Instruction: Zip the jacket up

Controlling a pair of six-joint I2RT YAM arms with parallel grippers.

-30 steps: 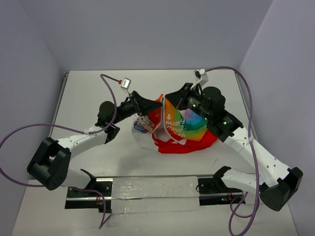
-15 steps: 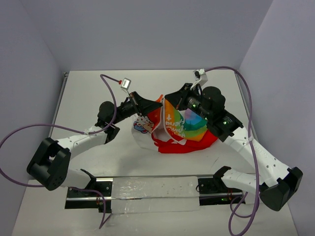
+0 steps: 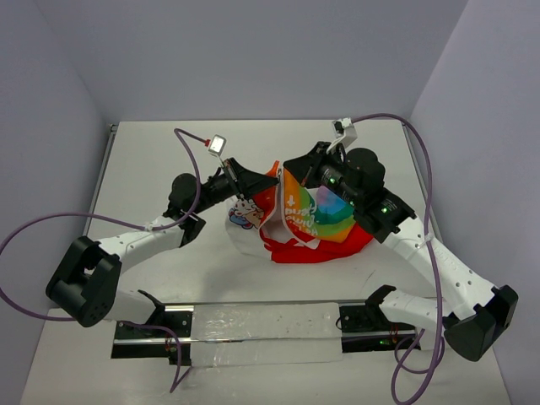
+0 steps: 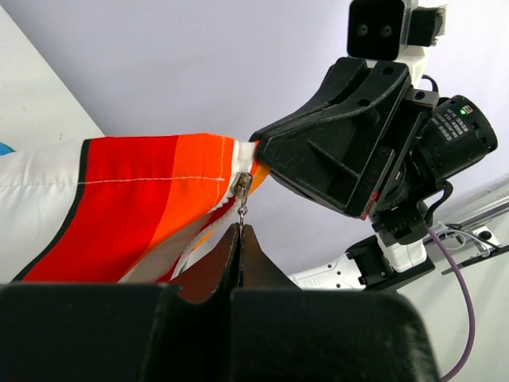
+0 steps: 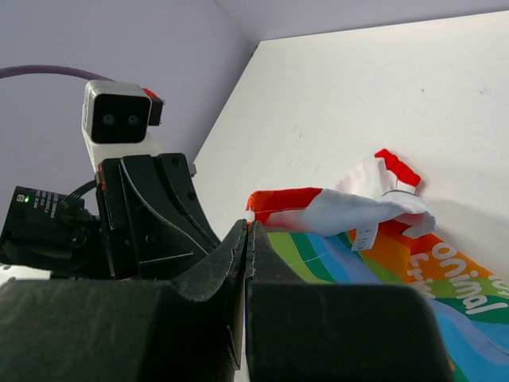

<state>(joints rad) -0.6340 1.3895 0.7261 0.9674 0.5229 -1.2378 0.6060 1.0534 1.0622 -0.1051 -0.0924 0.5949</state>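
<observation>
The jacket (image 3: 314,221) lies bunched mid-table, with rainbow panels up, red fabric beneath and a bear print at its left. One corner of its front edge is lifted off the table. My left gripper (image 3: 268,176) reaches that corner from the left. In the left wrist view it (image 4: 239,230) is shut on the small metal zipper pull (image 4: 241,208), which hangs from the slider (image 4: 241,185) at the edge of the red-orange fabric (image 4: 135,208). My right gripper (image 3: 282,172) comes from the right; its jaws (image 5: 249,226) are shut on the jacket's front edge (image 5: 262,208), right beside the left fingers.
A clear plate on a metal rail (image 3: 253,325) lies along the near table edge between the arm bases. Purple cables (image 3: 190,139) loop above both arms. Walls close in at the left, back and right. The left wrist's camera head (image 5: 118,119) is close to my right fingers.
My left gripper has closed on the zipper pull. Both arms and the jacket have hardly moved.
</observation>
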